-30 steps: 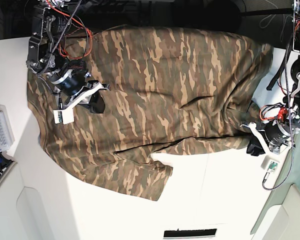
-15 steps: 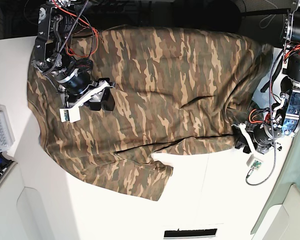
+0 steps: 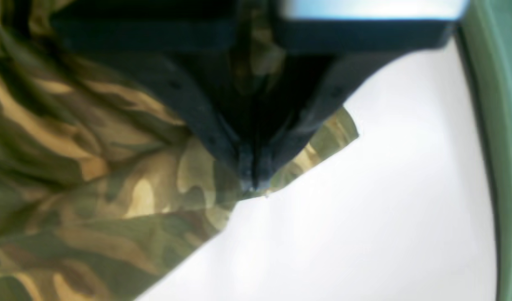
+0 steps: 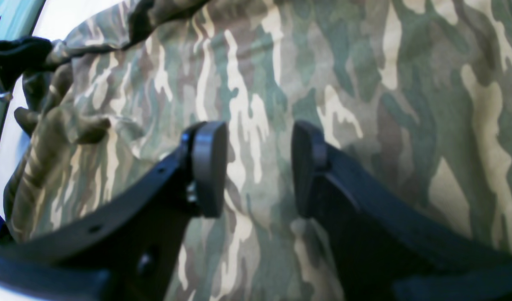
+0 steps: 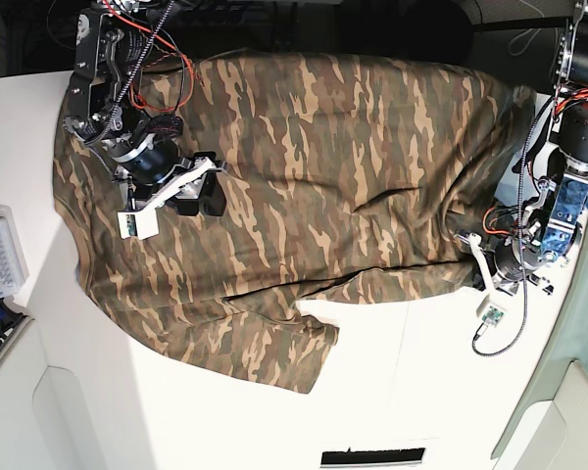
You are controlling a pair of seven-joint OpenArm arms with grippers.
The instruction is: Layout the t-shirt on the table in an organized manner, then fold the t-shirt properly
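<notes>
1. Your left gripper [image 3: 252, 184] has its jaws pinched together on the t-shirt [image 5: 304, 186] at its corner edge, low against the table [image 5: 421, 382].
2. Your right gripper [image 4: 258, 167] hovers over the shirt's middle, jaws spread, holding nothing.
3. The shirt lies spread across the table, one sleeve toward the near edge.

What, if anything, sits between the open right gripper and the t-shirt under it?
Nothing visible. The right gripper hangs open directly above the t-shirt, with only bare camouflage cloth showing between its pads.
</notes>
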